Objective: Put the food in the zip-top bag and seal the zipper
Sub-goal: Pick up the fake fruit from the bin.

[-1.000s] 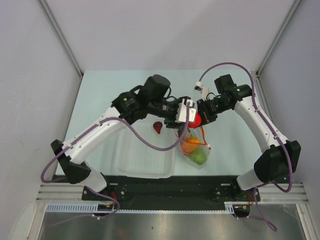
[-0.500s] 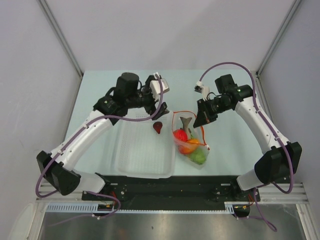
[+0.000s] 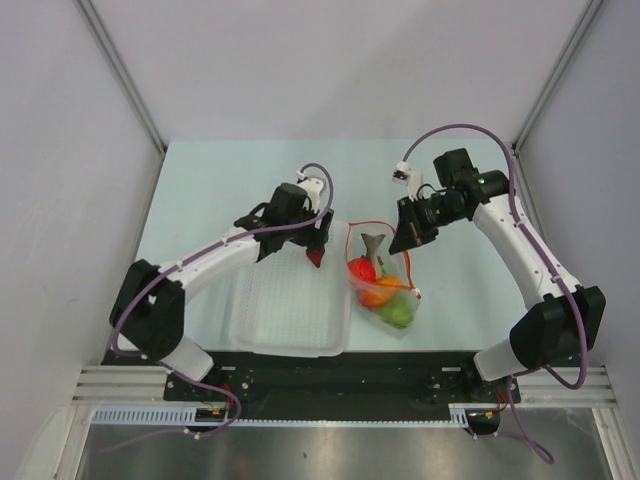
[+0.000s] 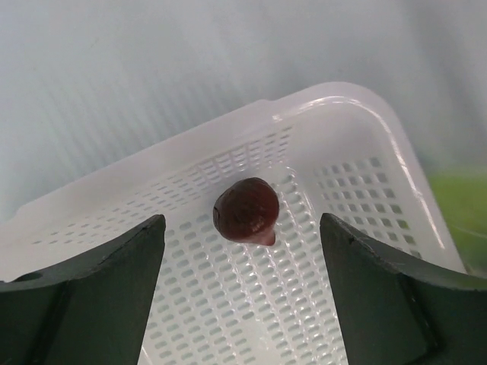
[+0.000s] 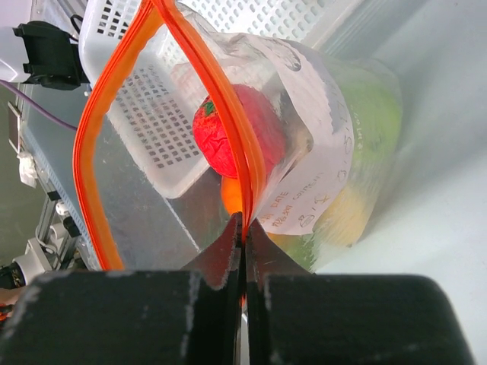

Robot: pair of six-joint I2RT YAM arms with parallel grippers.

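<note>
Top external view: the zip-top bag (image 3: 394, 300) is lying on the pale table (image 3: 200, 190) just right of the white perforated basket (image 3: 285, 312). Its long axis is running far to near, and its mouth is gaping toward the far side. The zipper (image 3: 349, 240), a thin orange-red strip, is looping round that mouth. Inside, the grey fish (image 3: 373, 245) is sitting farthest, then the red round fruit (image 3: 360, 268) and the yellow-orange round fruit (image 3: 380, 293), with the green ball fruit (image 3: 398, 314) nearest. The right gripper (image 3: 404, 243) is meeting the mouth's right edge. The left gripper (image 3: 318, 240) is hovering over the pepper-like piece (image 3: 316, 258) in the basket's far right corner.

Left wrist view: the two dark fingers are standing wide apart, gripping nothing. The glossy dark-red pepper-like piece is resting between them on the slotted basket floor.

Right wrist view: the fingers are pressing together, pinching the zipper strip. Red, yellow-orange and green fruit are showing through the clear, crinkled plastic.
</note>
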